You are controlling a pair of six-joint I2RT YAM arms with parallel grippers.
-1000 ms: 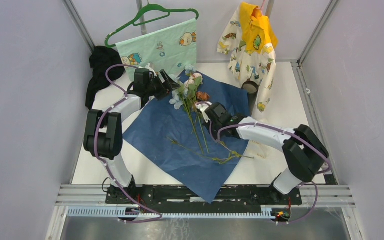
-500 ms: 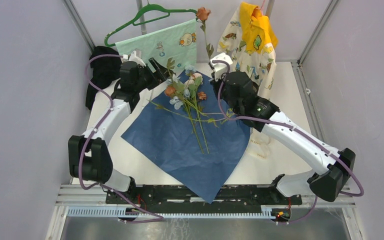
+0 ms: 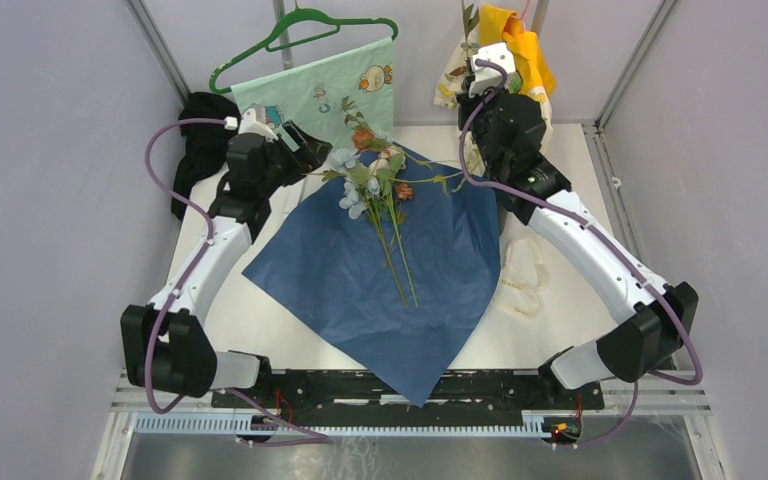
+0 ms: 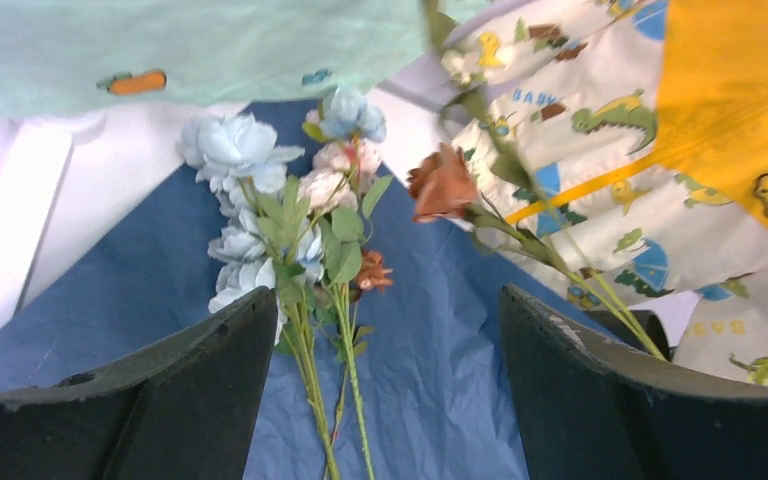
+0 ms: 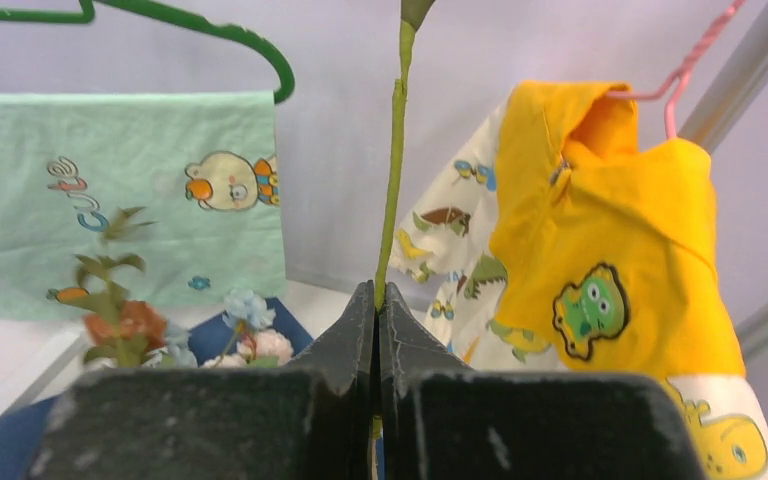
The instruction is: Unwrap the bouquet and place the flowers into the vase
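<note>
Right end effector (image 5: 378, 292) pinched shut on upright green flower stem (image 5: 390, 180); left end effector (image 4: 388, 300) wide open, empty; vase hidden, likely below.

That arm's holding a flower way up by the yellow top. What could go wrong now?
The right claw pinches only a thin stem close to the hanging yellow garment; leaves could snag on it. A second, rust-orange flower looks lifted off the blue paper, its stem running toward that arm; it may be tangled and could drop anywhere.
</note>
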